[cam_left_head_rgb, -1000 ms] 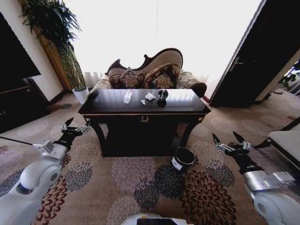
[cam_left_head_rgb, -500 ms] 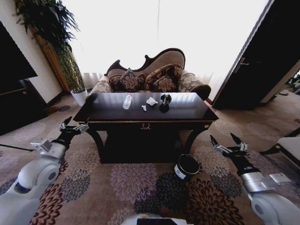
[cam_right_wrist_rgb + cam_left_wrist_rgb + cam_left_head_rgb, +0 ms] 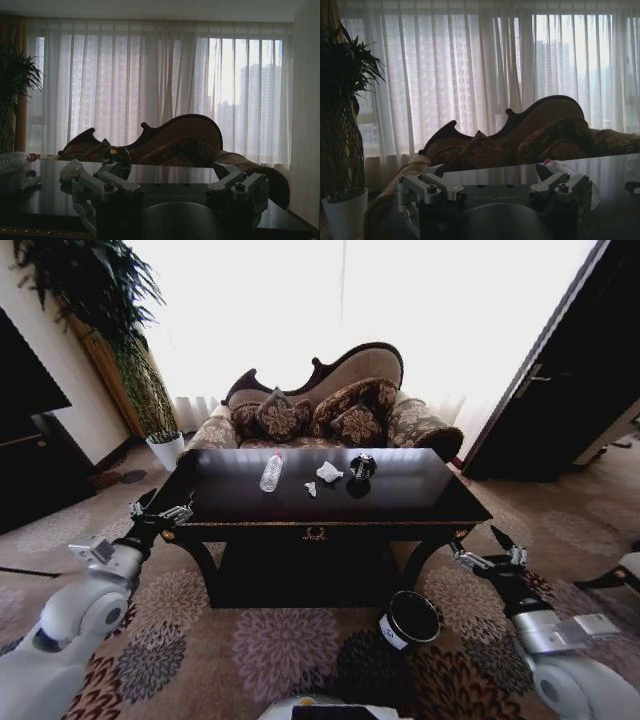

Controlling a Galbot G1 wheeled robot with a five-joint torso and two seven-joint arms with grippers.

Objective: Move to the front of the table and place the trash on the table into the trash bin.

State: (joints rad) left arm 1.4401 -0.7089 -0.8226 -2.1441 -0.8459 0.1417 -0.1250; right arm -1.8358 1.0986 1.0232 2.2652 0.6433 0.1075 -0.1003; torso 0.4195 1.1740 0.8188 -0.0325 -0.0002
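Note:
The dark glossy table [image 3: 420,495] stands straight ahead of me. The trash on it is spread across the middle: a clear plastic bottle [image 3: 271,472], a white paper wad [image 3: 329,472], a tiny scrap [image 3: 311,488] and a dark shiny round object [image 3: 362,467]. The black trash bin [image 3: 410,620] stands on the carpet by the table's front right leg. My left gripper [image 3: 160,509] hovers open at the table's front left corner. Open too, my right gripper [image 3: 478,543] is near the front right corner. The right wrist view shows the bottle [image 3: 12,162], wad [image 3: 70,170] and dark object [image 3: 117,157] beyond the open gripper [image 3: 170,187].
A carved sofa [image 3: 330,405] with cushions stands right behind the table. A tall plant in a white pot [image 3: 165,447] is at the back left, beside a dark cabinet [image 3: 30,440]. A dark door [image 3: 570,370] is on the right. Patterned carpet covers the floor.
The whole view has shifted: I have driven closer, so the table looks larger and the bin sits lower right. Both arms keep their raised, open pose.

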